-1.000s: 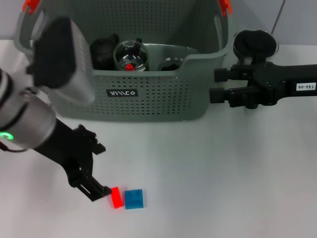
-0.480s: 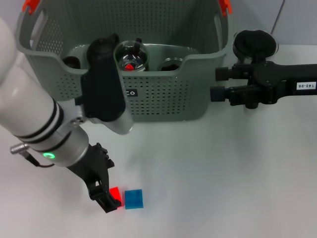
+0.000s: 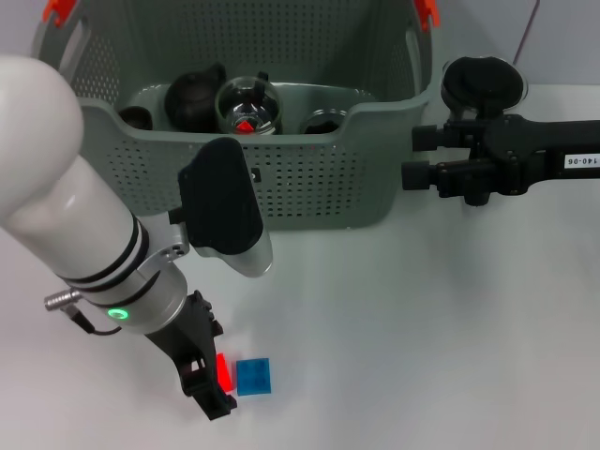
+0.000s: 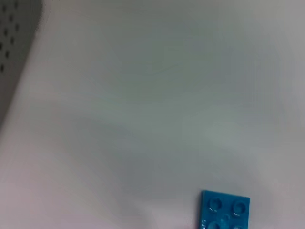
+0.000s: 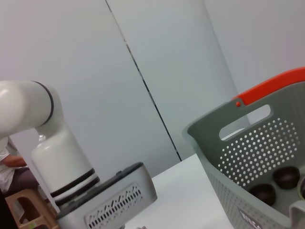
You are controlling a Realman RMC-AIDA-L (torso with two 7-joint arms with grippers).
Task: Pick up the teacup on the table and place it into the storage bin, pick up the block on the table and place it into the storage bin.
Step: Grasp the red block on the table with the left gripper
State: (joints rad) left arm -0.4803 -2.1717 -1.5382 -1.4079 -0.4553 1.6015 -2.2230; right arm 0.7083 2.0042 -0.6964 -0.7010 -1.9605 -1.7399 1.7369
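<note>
I judge the teacup part finished: dark cups sit inside the storage bin (image 3: 281, 187), though I cannot tell which one is the teacup, and none stands on the table (image 3: 422, 328). The block step is in hand. The left gripper (image 3: 214, 382) is down at the table, well in front of the storage bin, with a small red block (image 3: 223, 372) at its fingertips; the fingers are open beside or around it and do not clamp it. A blue block (image 3: 253, 376) lies flat just beside the red one, on the side away from the gripper, and it also shows in the left wrist view (image 4: 224, 211), studs up. The right gripper (image 3: 412, 157) hangs idle just beside the storage bin's right wall, fingers spread and empty. Next I would close the gripper on the red block, making sure the fingers do not nudge the blue block, then lift straight up, carry it back over the near rim of the storage bin and release above the cups.
</note>
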